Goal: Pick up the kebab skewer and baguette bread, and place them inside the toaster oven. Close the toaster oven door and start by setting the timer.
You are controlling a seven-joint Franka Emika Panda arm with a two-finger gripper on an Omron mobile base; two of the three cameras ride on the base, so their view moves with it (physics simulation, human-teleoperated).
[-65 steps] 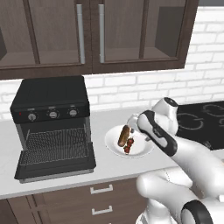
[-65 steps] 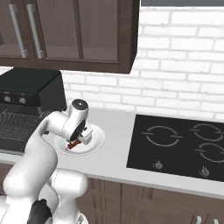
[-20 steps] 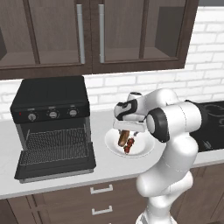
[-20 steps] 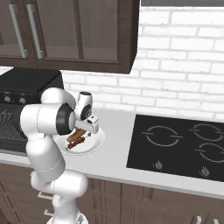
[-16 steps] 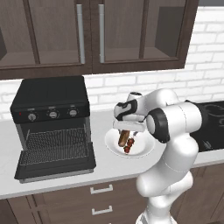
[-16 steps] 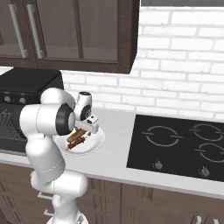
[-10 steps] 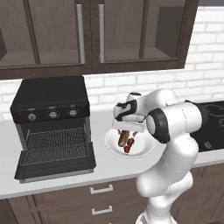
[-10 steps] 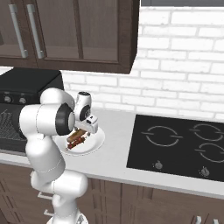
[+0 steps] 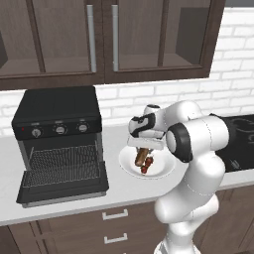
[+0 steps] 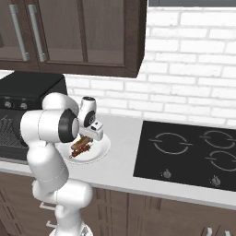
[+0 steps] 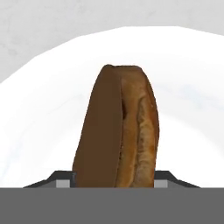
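I have the gripper [image 9: 144,149] down over the white plate [image 9: 163,169], right at the baguette bread [image 11: 118,127]. In the hand view the loaf sits between the two finger tips, which look pressed to its sides, so I think the pincer is grasping the bread. The loaf lies on the plate on the counter [image 9: 64,198], just right of the toaster oven [image 9: 57,139]. The kebab skewer [image 9: 147,165] lies next to it on the same plate, very close.

Here is what could go wrong. The grip is near one end of the loaf, so the long part could tip down or slide out when I lift. The skewer is so close that the fingers or the bread could knock it off the plate. The toaster oven door [image 9: 64,186] hangs open and sticks out over the counter, and the arm could bump it on the way to the wire rack [image 9: 62,163].

I can read no words or brand names, not even by the three knobs [image 9: 59,130]
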